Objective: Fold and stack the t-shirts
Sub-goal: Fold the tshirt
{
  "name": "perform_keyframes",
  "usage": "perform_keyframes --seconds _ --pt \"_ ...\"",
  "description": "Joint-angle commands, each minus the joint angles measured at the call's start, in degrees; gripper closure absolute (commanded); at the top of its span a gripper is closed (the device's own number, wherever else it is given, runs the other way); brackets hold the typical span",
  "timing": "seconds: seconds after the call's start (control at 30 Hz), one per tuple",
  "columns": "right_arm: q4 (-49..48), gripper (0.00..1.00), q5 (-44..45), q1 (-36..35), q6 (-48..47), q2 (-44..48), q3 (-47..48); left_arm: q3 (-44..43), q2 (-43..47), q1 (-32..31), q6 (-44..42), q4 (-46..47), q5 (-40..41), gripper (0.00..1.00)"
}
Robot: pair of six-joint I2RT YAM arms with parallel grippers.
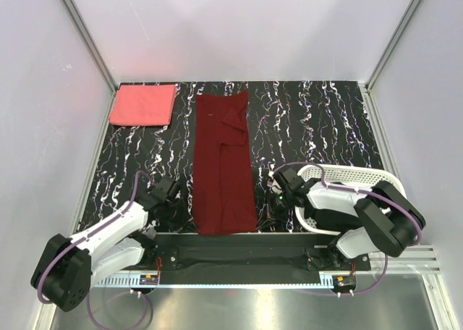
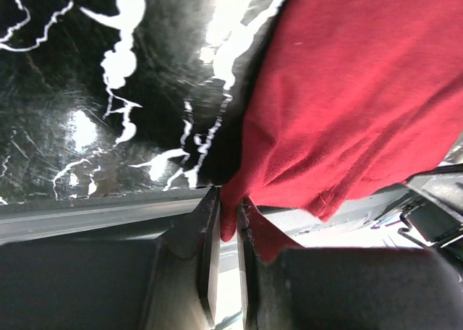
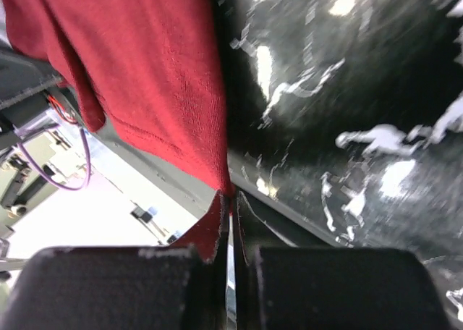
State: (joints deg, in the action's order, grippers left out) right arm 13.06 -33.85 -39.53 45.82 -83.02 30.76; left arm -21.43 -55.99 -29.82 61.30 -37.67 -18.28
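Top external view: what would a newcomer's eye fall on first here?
The dark maroon t-shirt, folded into a long strip down the middle of the table. The left gripper and right gripper each pinch its near edge. A folded coral pink t-shirt lies in the far left corner.

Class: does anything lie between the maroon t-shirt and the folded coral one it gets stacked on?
Nothing visible: only bare table separates the maroon t-shirt from the coral t-shirt. The white basket sits far to the right.
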Motion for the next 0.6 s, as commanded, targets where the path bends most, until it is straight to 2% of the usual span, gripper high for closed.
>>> perform_keyframes --seconds 0.0,0.17,0.23,0.4,0.43,0.57 --pt "3.6 1.00 1.8 -1.6 -2.1 3.2 -0.9 -2.5 2.7 -0.4 -1.4 -2.2 3.3 0.85" --pt "4.7 1.00 3.1 -1.8 -1.3 3.7 3.4 -7.3 4.7 -0.5 -3.2 -7.1 5.3 0.85" --pt "7.8 1.00 6.0 -1.7 -1.6 4.2 6.6 -13.1 3.5 -0.5 -4.6 -9.0 6.8 0.84" --pt "20.2 1.00 12.2 0.3 -5.3 -1.1 23.4 -27.7 -8.5 0.1 -11.6 -14.0 11.5 0.79" --pt "21.6 1.00 12.7 2.2 -6.5 -2.4 27.6 -33.0 -10.6 0.6 -12.9 -14.7 12.8 0.78" --pt "25.4 1.00 10.5 8.1 -10.5 -10.3 36.9 -43.0 -22.2 5.6 -18.4 -15.6 12.8 0.76"
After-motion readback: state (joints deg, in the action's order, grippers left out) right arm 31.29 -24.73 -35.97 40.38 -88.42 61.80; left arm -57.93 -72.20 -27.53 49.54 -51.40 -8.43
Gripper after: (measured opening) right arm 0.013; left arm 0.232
